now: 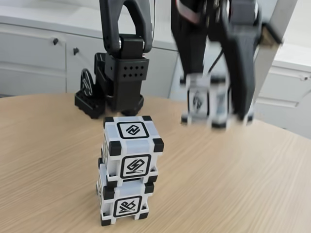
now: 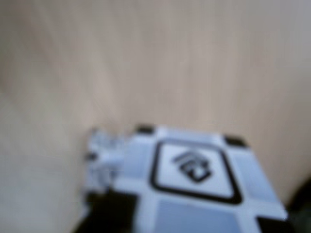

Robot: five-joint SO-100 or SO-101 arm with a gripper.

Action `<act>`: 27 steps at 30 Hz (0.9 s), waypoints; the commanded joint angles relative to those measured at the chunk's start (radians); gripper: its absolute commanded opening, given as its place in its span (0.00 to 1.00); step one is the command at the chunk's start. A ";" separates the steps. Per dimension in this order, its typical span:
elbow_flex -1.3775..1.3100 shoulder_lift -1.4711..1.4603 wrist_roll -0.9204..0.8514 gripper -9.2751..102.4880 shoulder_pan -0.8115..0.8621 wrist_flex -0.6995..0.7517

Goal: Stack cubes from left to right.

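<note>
Two white cubes with black corners stand stacked near the table's front in the fixed view: the upper cube (image 1: 131,145) rests slightly askew on the lower cube (image 1: 124,201). A third cube (image 1: 208,101) hangs in the air to the right of the stack, blurred by motion, with my black gripper (image 1: 214,104) shut on it from above. The wrist view shows that held cube (image 2: 194,179) close up at the bottom, glyph face toward the camera, with the wooden table behind it and the stacked cubes partly showing at its left.
The arm's black base (image 1: 114,82) stands at the back of the round wooden table (image 1: 243,184). White cabinets (image 1: 34,58) line the wall behind. The table's rim curves away at the right.
</note>
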 commanded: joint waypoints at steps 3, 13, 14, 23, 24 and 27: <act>-0.301 0.031 0.003 0.22 0.009 0.149; -0.374 -0.169 -0.083 0.22 0.213 0.152; -0.374 -0.181 -0.101 0.22 0.244 0.152; -0.374 -0.196 -0.193 0.22 0.385 0.152; -0.359 -0.189 -0.204 0.22 0.387 0.152; -0.357 -0.179 -0.221 0.22 0.387 0.152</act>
